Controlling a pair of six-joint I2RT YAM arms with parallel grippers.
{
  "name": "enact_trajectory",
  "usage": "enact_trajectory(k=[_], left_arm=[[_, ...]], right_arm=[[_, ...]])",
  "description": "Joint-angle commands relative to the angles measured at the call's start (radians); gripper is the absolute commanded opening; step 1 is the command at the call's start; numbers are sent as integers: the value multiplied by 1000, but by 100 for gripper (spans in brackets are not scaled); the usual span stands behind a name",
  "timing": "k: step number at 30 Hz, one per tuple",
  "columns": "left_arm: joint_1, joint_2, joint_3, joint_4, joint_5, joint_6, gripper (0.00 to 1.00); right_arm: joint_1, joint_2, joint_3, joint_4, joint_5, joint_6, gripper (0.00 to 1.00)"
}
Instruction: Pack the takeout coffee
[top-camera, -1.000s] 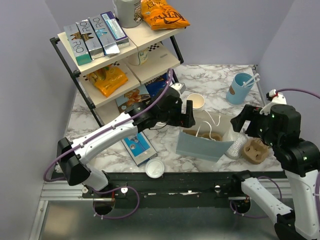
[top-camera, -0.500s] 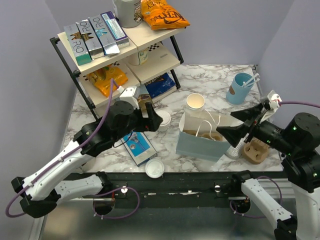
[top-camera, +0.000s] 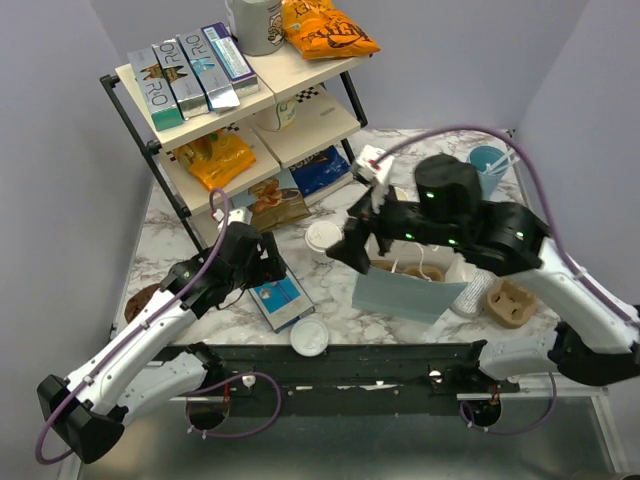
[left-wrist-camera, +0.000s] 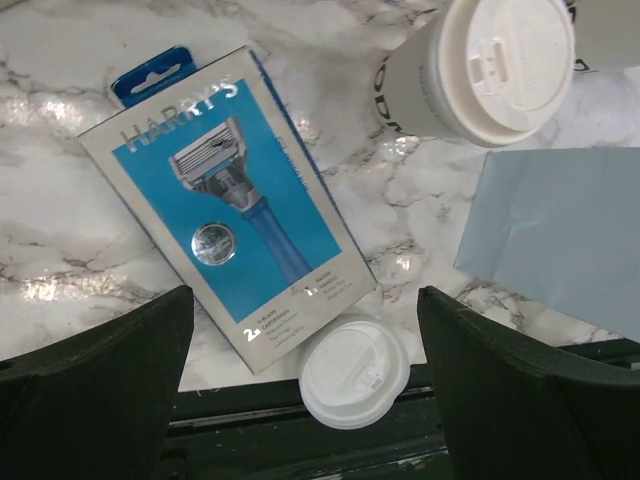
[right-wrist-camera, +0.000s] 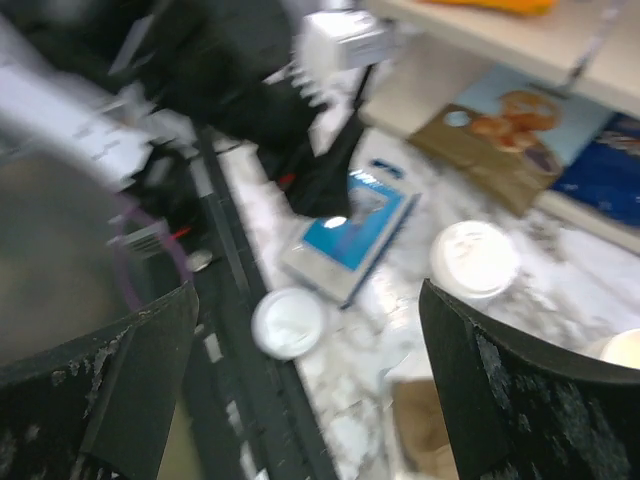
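The takeout coffee (top-camera: 323, 237) is a cream paper cup with a white sip lid, standing upright on the marble just left of the pale blue paper bag (top-camera: 405, 290). My left gripper (top-camera: 270, 263) hovers open over the blue razor box (top-camera: 280, 298); its wrist view shows the coffee (left-wrist-camera: 480, 65) at the upper right, apart from the fingers. My right gripper (top-camera: 345, 252) reaches leftward over the bag and stands open high above the table. In the blurred right wrist view, the coffee's lid (right-wrist-camera: 473, 258) lies ahead of the open gripper (right-wrist-camera: 305, 400).
A loose white lid (top-camera: 310, 337) lies at the table's near edge by the razor box (left-wrist-camera: 225, 205). A brown cup carrier (top-camera: 510, 303) sits right of the bag. A blue mug (top-camera: 482, 175) stands at the back right. A stocked shelf (top-camera: 250, 110) fills the back left.
My right arm has swung from the right edge across the bag toward the coffee. My left arm has drawn back to the left and nearer, over the razor box.
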Motion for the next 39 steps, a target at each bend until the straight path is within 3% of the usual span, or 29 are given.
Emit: enact_trajectory(k=[1, 8, 13, 16, 34, 39], left_arm=[[61, -108, -55, -53, -18, -50, 99], [115, -195, -99, -177, -116, -104, 99], [121, -247, -99, -201, -161, -153, 99], [120, -272, -96, -220, -178, -162, 99], [120, -270, -101, -185, -135, -113, 99], [120, -263, -104, -177, -132, -108, 99]], right_arm=[[24, 194, 157, -110, 402, 79, 100], [32, 443, 238, -135, 530, 202, 98], [44, 636, 341, -227, 666, 288, 91], [47, 708, 370, -242, 663, 319, 83], [28, 925, 401, -210, 628, 376, 54], [3, 936, 389, -198, 616, 389, 52]])
